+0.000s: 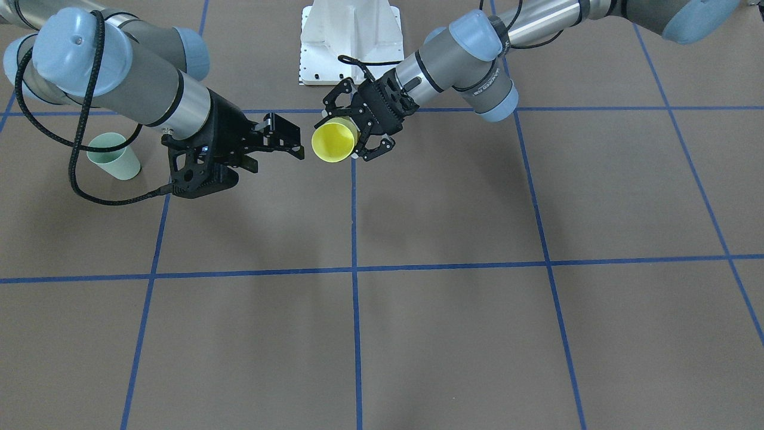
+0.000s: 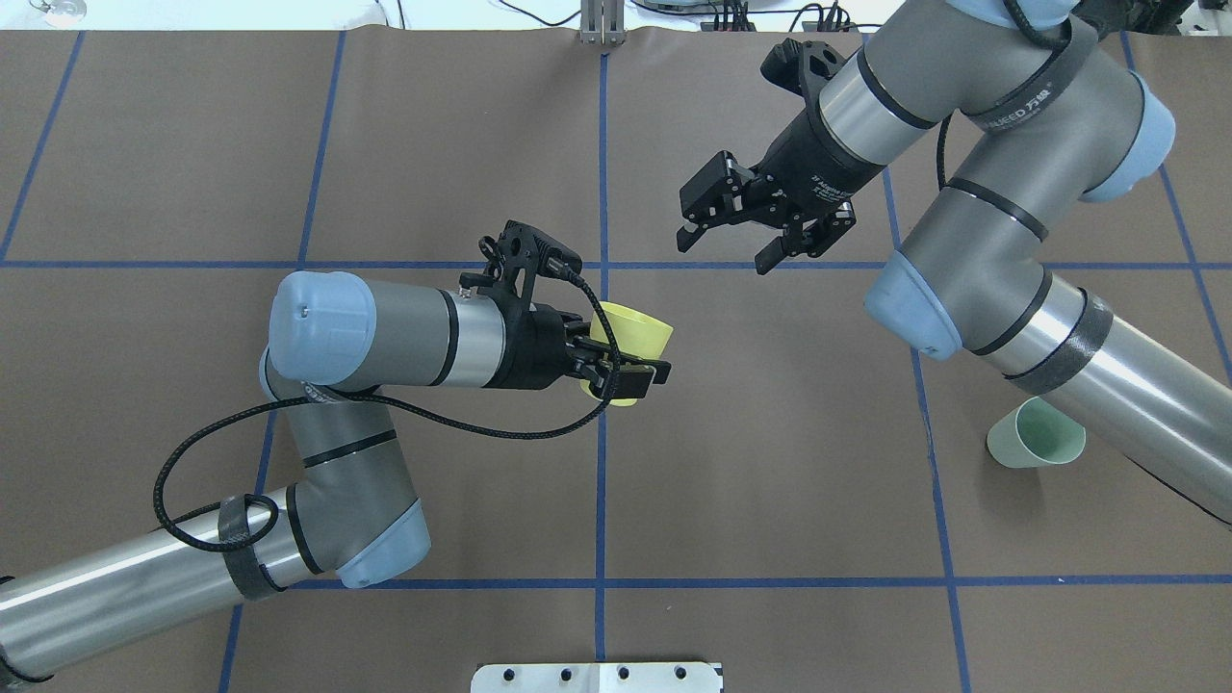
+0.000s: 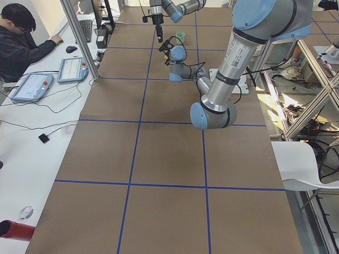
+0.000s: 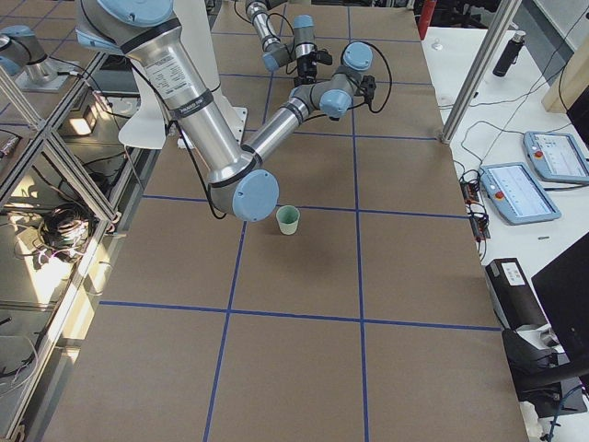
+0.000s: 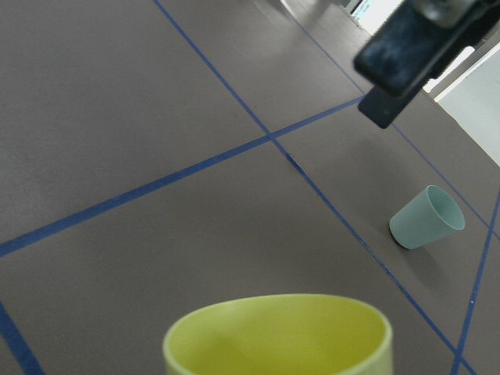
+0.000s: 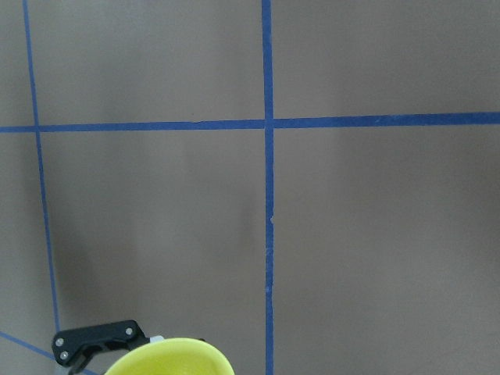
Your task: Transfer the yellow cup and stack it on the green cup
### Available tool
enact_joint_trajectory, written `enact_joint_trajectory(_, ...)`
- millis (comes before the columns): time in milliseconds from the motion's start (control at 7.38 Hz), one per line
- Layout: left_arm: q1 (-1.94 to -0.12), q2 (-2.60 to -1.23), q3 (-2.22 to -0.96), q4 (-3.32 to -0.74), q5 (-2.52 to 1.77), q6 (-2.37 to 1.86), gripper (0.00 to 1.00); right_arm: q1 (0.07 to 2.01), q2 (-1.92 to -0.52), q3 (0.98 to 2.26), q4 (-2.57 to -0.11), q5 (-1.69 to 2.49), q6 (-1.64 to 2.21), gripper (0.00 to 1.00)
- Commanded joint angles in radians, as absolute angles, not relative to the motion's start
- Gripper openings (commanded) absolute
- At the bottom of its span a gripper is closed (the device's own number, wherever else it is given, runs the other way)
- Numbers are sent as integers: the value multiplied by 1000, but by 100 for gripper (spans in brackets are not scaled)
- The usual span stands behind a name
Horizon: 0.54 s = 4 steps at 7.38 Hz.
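Observation:
My left gripper (image 1: 348,136) is shut on the yellow cup (image 1: 333,143) and holds it tilted on its side above the table's middle line, its mouth turned away from the wrist. The cup also shows in the overhead view (image 2: 638,330) and at the bottom of both wrist views (image 5: 277,336) (image 6: 168,358). My right gripper (image 2: 729,248) is open and empty, a short way from the cup's rim. The green cup (image 2: 1035,433) stands upright on the table beside my right arm, and it also shows in the front view (image 1: 113,156).
The brown table cover carries a grid of blue tape lines (image 1: 354,269). The robot's white base (image 1: 349,42) stands at the table's edge. An operator (image 3: 18,42) sits at a side desk with tablets.

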<state>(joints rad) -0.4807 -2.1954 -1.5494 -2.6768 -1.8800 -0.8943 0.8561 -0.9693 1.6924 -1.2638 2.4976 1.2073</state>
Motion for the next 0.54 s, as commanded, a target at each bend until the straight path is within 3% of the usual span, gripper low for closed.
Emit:
enact_joint_trajectory(0,-466,-2219,-1545,-2694,-1878,-893,0,839,-968,1687,-1258,2502,1253,93)
enact_joint_trajectory(407,-462,-2241,-1531,-2694,-1878,-893,0,821,-969,1687,-1258,2531,1270,90)
